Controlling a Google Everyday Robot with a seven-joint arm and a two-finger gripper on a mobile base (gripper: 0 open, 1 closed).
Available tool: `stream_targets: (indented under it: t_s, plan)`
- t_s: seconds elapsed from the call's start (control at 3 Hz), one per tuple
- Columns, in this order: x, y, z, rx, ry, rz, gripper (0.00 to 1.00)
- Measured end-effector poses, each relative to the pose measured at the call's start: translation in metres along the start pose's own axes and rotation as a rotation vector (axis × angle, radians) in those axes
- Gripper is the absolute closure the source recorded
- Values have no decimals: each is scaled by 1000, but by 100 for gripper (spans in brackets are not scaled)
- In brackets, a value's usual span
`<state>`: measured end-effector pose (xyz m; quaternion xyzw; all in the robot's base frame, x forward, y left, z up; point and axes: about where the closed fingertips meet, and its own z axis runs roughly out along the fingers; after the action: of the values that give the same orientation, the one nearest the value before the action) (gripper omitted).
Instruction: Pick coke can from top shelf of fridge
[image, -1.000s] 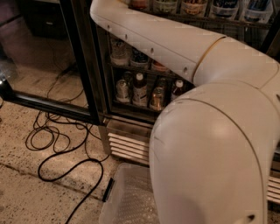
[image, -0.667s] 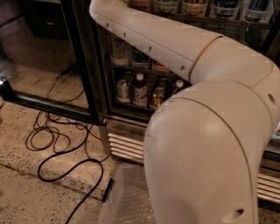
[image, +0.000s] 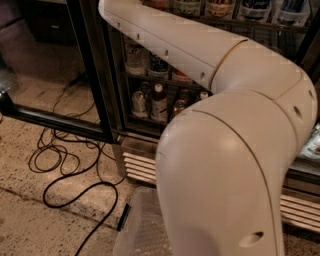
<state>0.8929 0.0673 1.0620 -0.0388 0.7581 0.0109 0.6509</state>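
Observation:
My white arm (image: 225, 125) fills the right half of the camera view and reaches up and left out of the top edge. My gripper is out of view above the frame. The fridge (image: 112, 75) stands behind the arm with its black-framed glass door (image: 90, 65) swung open to the left. Only its lower wire racks show, holding bottles and cans (image: 159, 102). The top shelf is out of view. The coke can is not in view.
A louvred steel grille (image: 137, 167) runs along the fridge base. Black cables (image: 75, 170) loop over the speckled floor at the left. A translucent plastic bin stands on the floor in front of the grille.
The arm's elbow has swung a little to the left and covers more of the fridge's lower racks.

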Motion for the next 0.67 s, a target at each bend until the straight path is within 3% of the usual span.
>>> stream_targets:
  t_s: [0.67]
  plan:
    - [-1, -3, 1, 16, 8, 8, 50]
